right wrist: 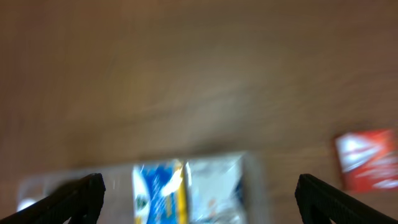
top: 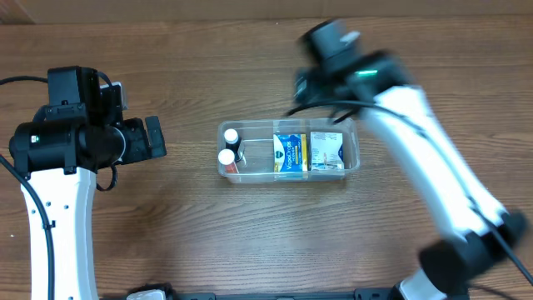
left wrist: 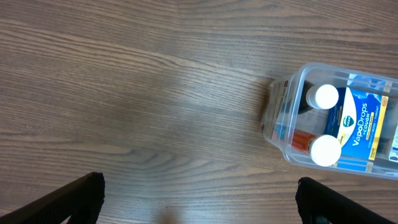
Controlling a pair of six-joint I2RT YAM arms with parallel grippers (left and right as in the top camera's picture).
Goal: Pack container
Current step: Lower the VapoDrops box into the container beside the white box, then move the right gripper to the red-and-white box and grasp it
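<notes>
The clear container (top: 353, 148) sits mid-table. It holds two white-capped bottles (top: 227, 147) at its left end, a blue VapoDrops box (top: 290, 153) and a white packet (top: 326, 153). My left gripper (top: 155, 138) is open and empty, left of the container and apart from it; its wrist view shows the container's end (left wrist: 278, 109) at the upper right, with the fingertips (left wrist: 199, 199) wide apart. My right gripper (top: 311, 87) is blurred above the container's far side. Its fingers (right wrist: 199, 199) are wide open and empty over the blurred container (right wrist: 256, 182).
A small red box (right wrist: 365, 159) lies on the wood to the right in the right wrist view; the overhead view does not show it. The right arm (top: 433, 183) crosses the table's right side. The tabletop (top: 250, 242) is brown wood.
</notes>
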